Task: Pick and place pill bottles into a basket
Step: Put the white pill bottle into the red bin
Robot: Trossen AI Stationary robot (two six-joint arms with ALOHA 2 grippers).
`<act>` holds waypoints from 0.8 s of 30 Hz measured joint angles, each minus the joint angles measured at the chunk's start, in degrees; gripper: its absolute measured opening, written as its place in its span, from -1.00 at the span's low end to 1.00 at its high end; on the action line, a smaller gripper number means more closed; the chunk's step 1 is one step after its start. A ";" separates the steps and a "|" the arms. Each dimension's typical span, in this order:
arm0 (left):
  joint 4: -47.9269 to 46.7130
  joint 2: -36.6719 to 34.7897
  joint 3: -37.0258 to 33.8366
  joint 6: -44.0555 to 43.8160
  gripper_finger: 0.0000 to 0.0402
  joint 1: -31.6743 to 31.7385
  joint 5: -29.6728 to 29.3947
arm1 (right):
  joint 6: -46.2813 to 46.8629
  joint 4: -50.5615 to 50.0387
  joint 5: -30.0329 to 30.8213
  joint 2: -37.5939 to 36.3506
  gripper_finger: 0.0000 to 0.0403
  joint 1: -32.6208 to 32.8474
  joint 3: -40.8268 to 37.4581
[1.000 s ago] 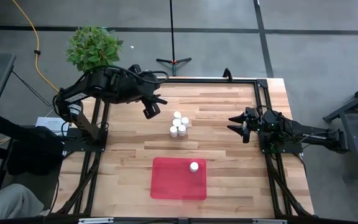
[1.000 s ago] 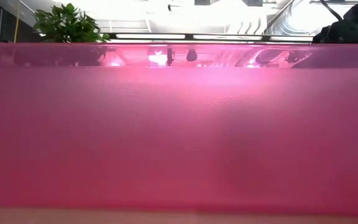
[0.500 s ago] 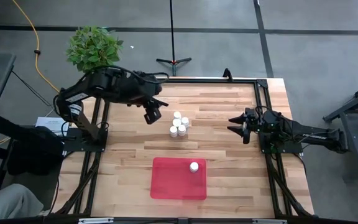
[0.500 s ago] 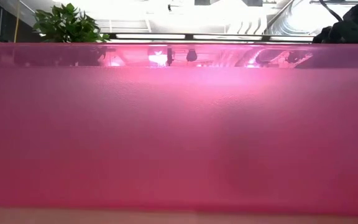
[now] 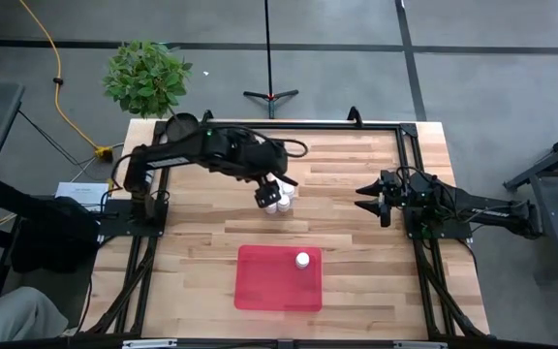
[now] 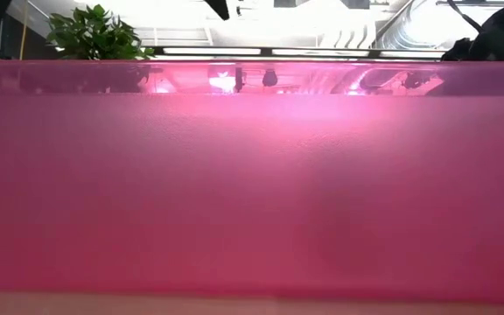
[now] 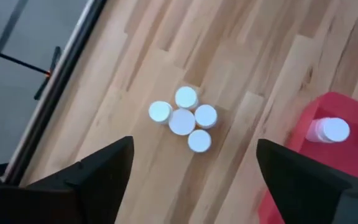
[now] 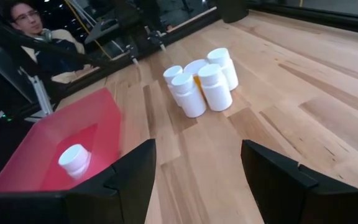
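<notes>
So we've got the left gripper (image 5: 268, 194) hanging fingers-apart over the five clustered pill bottles (image 7: 184, 118), probably lining up a grab. One bottle (image 5: 302, 259) already sits in the basket (image 5: 260, 286); right gripper (image 5: 368, 197) waits open.

Five small pill bottles (image 5: 279, 193) with round white caps are standing upright in a tight cluster, touching one another, on the middle of the wooden table's far half. A sixth bottle (image 5: 302, 259) is standing upright inside the shallow translucent red basket (image 5: 260, 286), near its far right corner, at the table's near edge.
</notes>
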 joint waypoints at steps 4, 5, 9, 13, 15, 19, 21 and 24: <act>-0.04 0.78 -1.88 0.00 0.80 0.17 -0.03 | 0.03 -0.05 0.00 0.00 0.12 0.00 0.01; 0.04 0.54 -2.72 -0.13 0.81 0.59 -0.16 | 0.04 -0.05 0.01 0.00 0.12 0.00 0.00; 0.11 -4.37 -8.36 -2.43 0.84 3.51 -0.74 | 0.12 -0.33 -0.67 -0.02 0.12 -0.02 0.02; 0.00 -11.99 -16.10 -5.92 0.84 5.96 -1.24 | 0.17 -0.70 -2.88 -0.02 0.12 0.00 0.01; 0.58 -16.29 -21.63 -7.56 0.83 6.47 -1.23 | 0.18 -0.86 -2.98 -0.02 0.12 0.00 0.02; 10.52 -25.49 -34.73 -9.75 0.80 6.49 -1.11 | -0.72 -0.82 -2.92 -0.02 0.12 0.00 0.02; 17.80 -29.10 -41.45 -10.21 0.79 6.49 1.38 | -0.83 -0.82 -2.63 -0.02 0.12 0.00 0.02; 27.67 -32.22 -51.34 -11.78 0.79 6.49 7.57 | -0.85 -0.82 -2.56 -0.02 0.12 0.00 0.02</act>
